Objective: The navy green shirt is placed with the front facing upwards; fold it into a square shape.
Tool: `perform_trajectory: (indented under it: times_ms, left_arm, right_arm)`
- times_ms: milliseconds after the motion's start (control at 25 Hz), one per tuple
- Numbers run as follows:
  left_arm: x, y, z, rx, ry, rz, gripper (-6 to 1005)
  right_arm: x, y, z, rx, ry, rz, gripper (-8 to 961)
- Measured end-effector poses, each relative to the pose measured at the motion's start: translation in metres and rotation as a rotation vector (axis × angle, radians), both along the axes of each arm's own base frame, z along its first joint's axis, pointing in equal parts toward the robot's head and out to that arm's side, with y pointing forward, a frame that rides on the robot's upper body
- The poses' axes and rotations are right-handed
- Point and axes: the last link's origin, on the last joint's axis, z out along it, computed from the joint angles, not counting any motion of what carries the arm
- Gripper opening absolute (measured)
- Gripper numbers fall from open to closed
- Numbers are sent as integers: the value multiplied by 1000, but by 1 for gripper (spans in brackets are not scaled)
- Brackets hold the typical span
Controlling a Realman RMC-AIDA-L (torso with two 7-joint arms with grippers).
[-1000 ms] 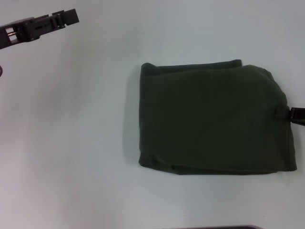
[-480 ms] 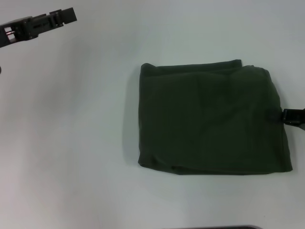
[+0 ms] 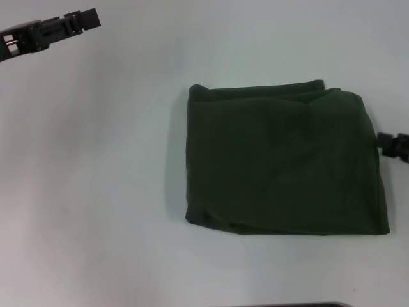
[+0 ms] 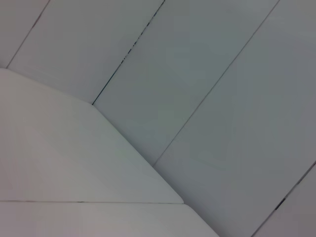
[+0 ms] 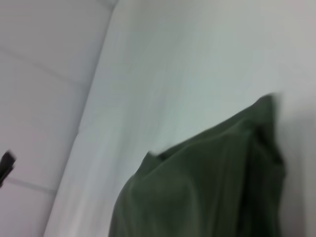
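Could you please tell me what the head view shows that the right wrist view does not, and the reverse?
Only the head view shows the whole folded navy green shirt as a near-square bundle, the left gripper far off at the table's far left, and the right gripper beside the shirt's right edge. Of the two, only the right wrist view shows tiled floor past the table's edge. Both share the shirt and the white table.
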Motion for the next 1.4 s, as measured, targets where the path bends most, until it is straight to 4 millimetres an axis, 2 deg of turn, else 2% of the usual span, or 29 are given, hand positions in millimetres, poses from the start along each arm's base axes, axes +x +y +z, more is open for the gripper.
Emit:
perform_trajectory:
  times_ms: [160,280,520,800,1160,1400]
  left_arm:
    - [0,0,0,0,1,-1,690]
    - [1,0,0,-3,0,-7,691]
    - [7,-1,-10,-35,28,-54,691]
    - [8,-1,-15,-30,60,-82,696]
    - [9,0,-13,-15,64,-94,697]
    - [10,2,-14,-8,68,-94,697]
  right_arm:
    - [7,-5,18,74,6,-21,590]
    - [4,-4,32,132,28,14,712]
    - [-11,14,32,106,36,80,915]
    - [-21,36,38,23,25,46,911]
    - [-21,52,41,-32,8,-43,906]
    - [-22,61,22,-52,18,-64,905]
